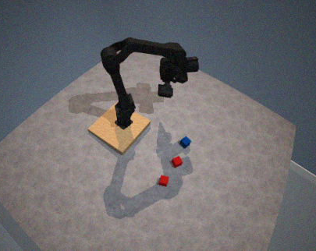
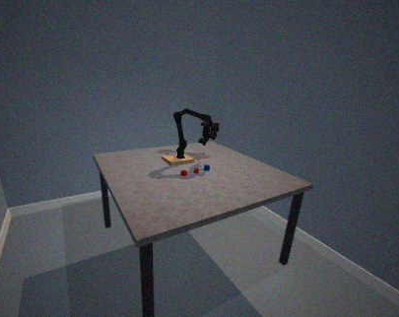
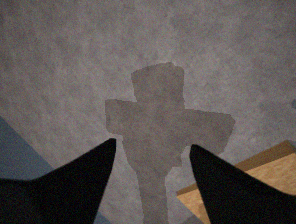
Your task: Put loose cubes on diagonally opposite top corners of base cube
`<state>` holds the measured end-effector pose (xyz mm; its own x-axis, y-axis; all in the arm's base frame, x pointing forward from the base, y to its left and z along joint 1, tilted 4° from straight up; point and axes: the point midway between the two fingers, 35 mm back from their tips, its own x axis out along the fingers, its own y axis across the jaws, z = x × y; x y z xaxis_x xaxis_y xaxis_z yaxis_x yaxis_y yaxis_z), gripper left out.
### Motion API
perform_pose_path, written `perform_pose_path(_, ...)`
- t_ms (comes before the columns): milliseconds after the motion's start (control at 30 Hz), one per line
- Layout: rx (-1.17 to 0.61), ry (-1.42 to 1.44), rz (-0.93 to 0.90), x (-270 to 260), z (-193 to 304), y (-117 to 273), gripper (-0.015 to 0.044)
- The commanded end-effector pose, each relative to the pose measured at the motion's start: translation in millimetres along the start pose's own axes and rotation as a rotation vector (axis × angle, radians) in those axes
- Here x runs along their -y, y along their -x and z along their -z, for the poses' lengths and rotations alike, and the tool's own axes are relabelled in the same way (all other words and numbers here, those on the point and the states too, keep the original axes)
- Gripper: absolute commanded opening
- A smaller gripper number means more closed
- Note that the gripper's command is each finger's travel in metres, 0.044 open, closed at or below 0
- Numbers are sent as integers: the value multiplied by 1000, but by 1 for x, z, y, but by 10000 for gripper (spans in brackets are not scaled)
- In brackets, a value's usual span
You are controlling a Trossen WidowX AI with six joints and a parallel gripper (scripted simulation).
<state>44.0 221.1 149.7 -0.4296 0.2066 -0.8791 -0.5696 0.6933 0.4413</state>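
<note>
A blue cube [image 1: 185,142] [image 2: 207,167] sits on the table, right of the arm's base in the top view. A red cube [image 1: 177,161] [image 2: 196,170] lies near it, and a second red cube [image 1: 164,181] [image 2: 183,173] is farther along the same loose row. The three stand apart, with nothing stacked on any of them. The frames do not mark which is fixed. My gripper [image 3: 153,147] is open and empty. In the top and exterior views it hangs high above the table, behind the cubes. In the wrist view no cube is clearly seen between the fingers.
The arm stands on a square wooden board [image 1: 122,145] [image 2: 173,161] [image 3: 270,172], left of the cubes in the top view. The board's corner shows at the wrist view's lower right. The table [image 1: 232,156] [image 2: 225,192] [image 3: 60,65] carries the arm's shadows, one over the cubes' area.
</note>
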Motion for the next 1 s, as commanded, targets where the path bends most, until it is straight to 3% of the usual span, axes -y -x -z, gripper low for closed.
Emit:
perform_pose_path(0,64,-137,22,20,-25,15,265)
perform_pose_path(500,259,-674,86,126,-82,73,265)
perform_pose_path(967,404,-1194,132,252,-77,127,265)
